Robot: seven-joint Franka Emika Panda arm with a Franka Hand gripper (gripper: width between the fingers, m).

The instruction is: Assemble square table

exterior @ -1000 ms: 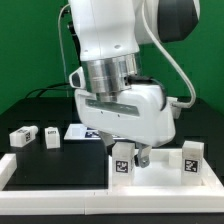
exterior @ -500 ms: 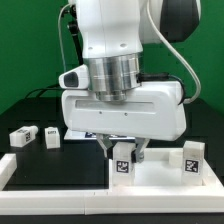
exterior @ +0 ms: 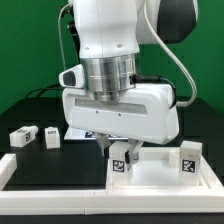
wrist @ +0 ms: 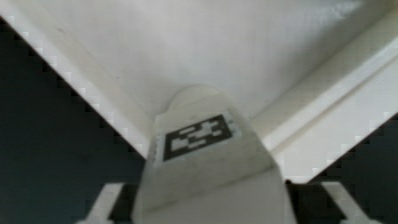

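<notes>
A white table leg (exterior: 122, 160) with a black-and-white tag stands upright on the white square table top (exterior: 160, 172), near the top's left corner in the exterior view. My gripper (exterior: 122, 150) has come straight down over it, with a finger on each side, shut on the leg. In the wrist view the leg (wrist: 205, 150) fills the space between the fingers (wrist: 116, 205), and the table top (wrist: 196, 60) lies beyond it. A second tagged leg (exterior: 190, 158) stands on the top at the exterior view's right.
Two more tagged legs (exterior: 20, 137) (exterior: 51, 135) lie on the black table at the exterior view's left. The marker board (exterior: 78, 132) lies behind them, partly hidden by the arm. A white border rail (exterior: 60, 205) runs along the front.
The fingers have closed in from wide open onto the standing leg. The wrist turned between the first two frames, then turned partly back. The leg has shifted slightly left with the table top.
</notes>
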